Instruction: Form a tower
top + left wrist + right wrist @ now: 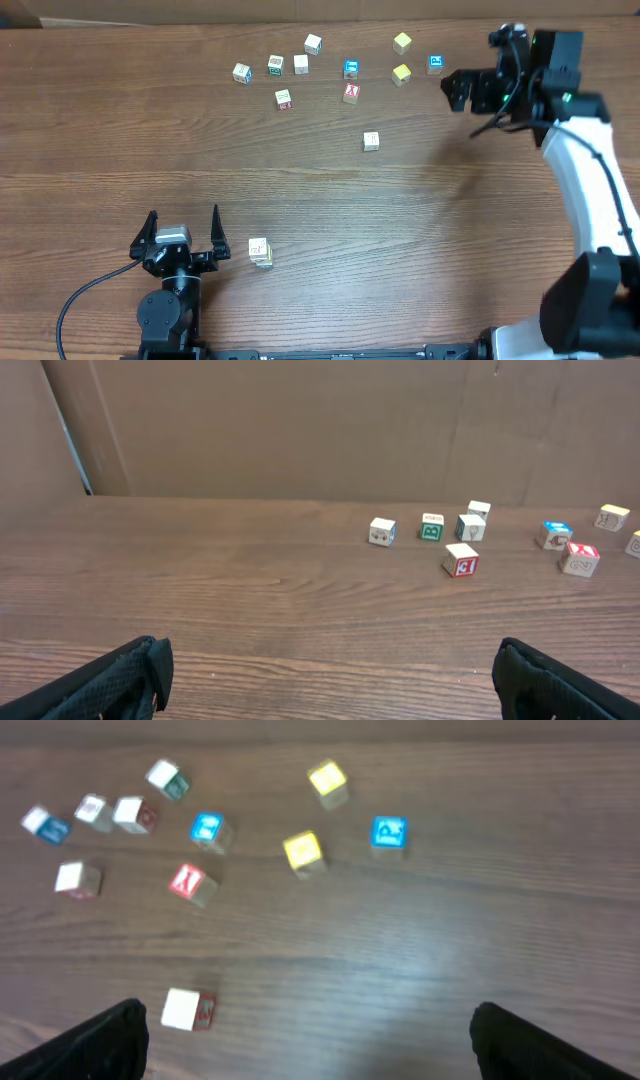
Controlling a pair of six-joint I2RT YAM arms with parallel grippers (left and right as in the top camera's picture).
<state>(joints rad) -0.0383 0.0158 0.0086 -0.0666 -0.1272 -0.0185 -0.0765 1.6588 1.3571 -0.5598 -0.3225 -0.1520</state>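
Observation:
The tower (260, 252) is a short column of pale wooden cubes near the table's front, just right of my left gripper (183, 213). That gripper is open and holds nothing; in the left wrist view the left gripper (330, 665) has only bare wood between its fingers, and the tower is out of frame. My right gripper (455, 92) hovers open at the far right, beside a blue-faced cube (435, 64). In the right wrist view the right gripper (305, 1030) is empty, with a pale cube (188, 1009) near its left finger.
Loose cubes lie scattered along the far side: pale ones (275, 65), a red-faced one (351, 93), two blue-faced ones (351, 69), two yellow ones (402, 42) (401, 74), and a lone pale cube (371, 140) nearer the middle. A cable trails left of the left arm's base.

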